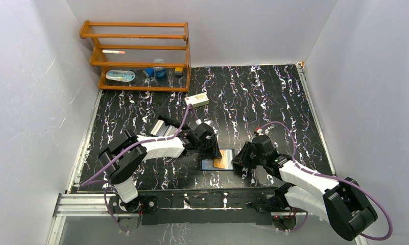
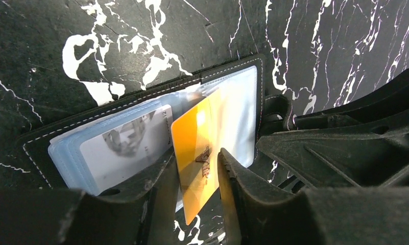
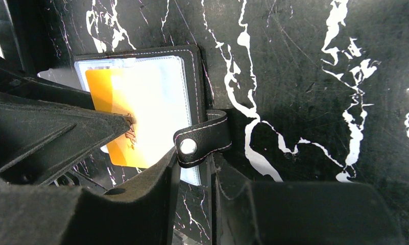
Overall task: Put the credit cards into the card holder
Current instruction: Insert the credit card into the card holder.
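Observation:
The card holder (image 1: pixel 212 164) lies open on the black marbled table, its glossy sleeves facing up (image 2: pixel 141 122). An orange credit card (image 2: pixel 194 153) is tilted across the right sleeve, and its lower corner hangs past the holder's near edge. It also shows in the right wrist view (image 3: pixel 107 92). A white card with a grey picture (image 2: pixel 123 150) sits in the left sleeve. My left gripper (image 2: pixel 198 171) has its fingers close on either side of the orange card and touching it. My right gripper (image 3: pixel 194 176) is nipped on the holder's right edge, just under the snap tab (image 3: pixel 202 140).
A cream carton (image 1: pixel 197 99) lies behind the arms. A black hinged box (image 1: pixel 163 125) sits beside the left arm. A wooden rack (image 1: pixel 136 56) holding small items stands at the back left. White walls enclose the table on three sides.

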